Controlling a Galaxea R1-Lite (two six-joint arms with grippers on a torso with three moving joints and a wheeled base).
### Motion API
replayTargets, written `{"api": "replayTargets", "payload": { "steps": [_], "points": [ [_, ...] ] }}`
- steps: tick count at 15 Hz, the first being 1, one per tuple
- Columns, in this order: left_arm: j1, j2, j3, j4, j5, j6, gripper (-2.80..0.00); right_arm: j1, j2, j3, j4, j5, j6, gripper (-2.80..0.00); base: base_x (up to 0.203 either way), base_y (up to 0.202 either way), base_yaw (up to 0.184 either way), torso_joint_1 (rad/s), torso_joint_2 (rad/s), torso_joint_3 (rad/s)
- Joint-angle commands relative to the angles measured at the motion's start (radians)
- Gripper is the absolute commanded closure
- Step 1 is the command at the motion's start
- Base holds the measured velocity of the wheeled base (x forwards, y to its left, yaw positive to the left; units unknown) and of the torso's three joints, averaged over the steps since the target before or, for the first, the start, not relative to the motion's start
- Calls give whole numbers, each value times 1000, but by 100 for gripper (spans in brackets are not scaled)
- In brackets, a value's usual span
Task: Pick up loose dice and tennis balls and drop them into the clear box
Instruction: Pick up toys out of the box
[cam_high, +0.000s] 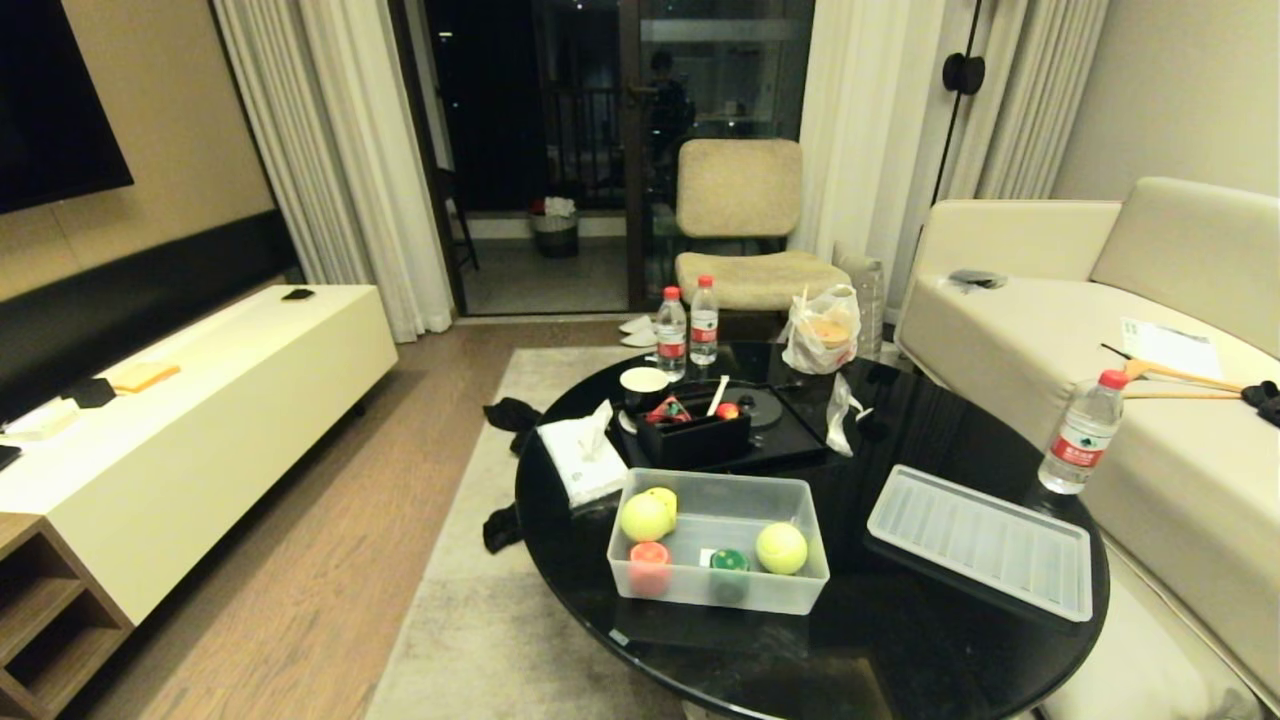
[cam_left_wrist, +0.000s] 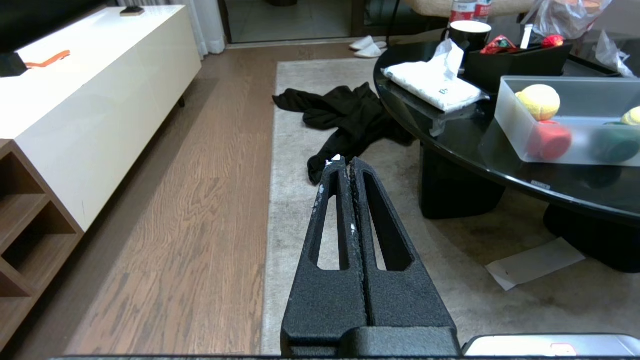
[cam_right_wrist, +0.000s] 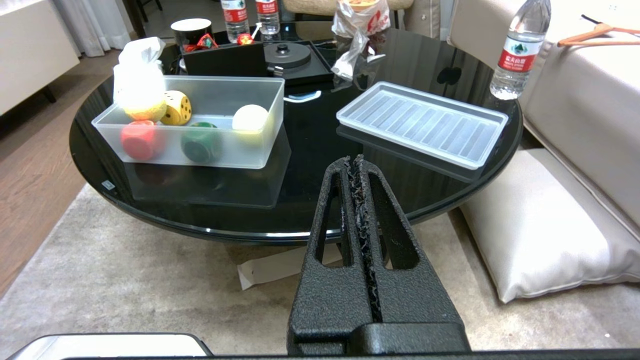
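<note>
Round black table (cam_high: 900, 640) carrying clear box (cam_high: 790, 490) near front edge, open, ribbed lid (cam_high: 980, 545) laid flat beside it so drops go straight in. Inside already: two tennis balls (cam_high: 645, 517), yellow spotted die (cam_right_wrist: 176, 107), red and green pieces; nothing loose spotted on tabletop. Left gripper (cam_left_wrist: 341, 162) and right gripper (cam_right_wrist: 352, 161) pressed together, empty, low off table edge, likely parked. Bottle (cam_high: 1082, 432) label red, text unreadable.

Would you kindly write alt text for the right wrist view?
The shut right gripper hangs off the near edge of a round black table. On the table a clear box holds tennis balls and dice, with its ribbed lid lying beside it.
</note>
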Motion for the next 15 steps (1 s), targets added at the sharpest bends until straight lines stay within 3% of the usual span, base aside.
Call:
{"api": "replayTargets", "payload": {
  "steps": [1,12,15],
  "points": [
    [0,0,2,-1,0,0,0,0,1,0,0,0,0,0,0,0,0,0,0,0],
    [0,0,2,-1,0,3,0,0,1,0,0,0,0,0,0,0,0,0,0,0],
    [0,0,2,-1,0,3,0,0,1,2,0,0,0,0,-148,0,-13,1,0,3]
  ]
}}
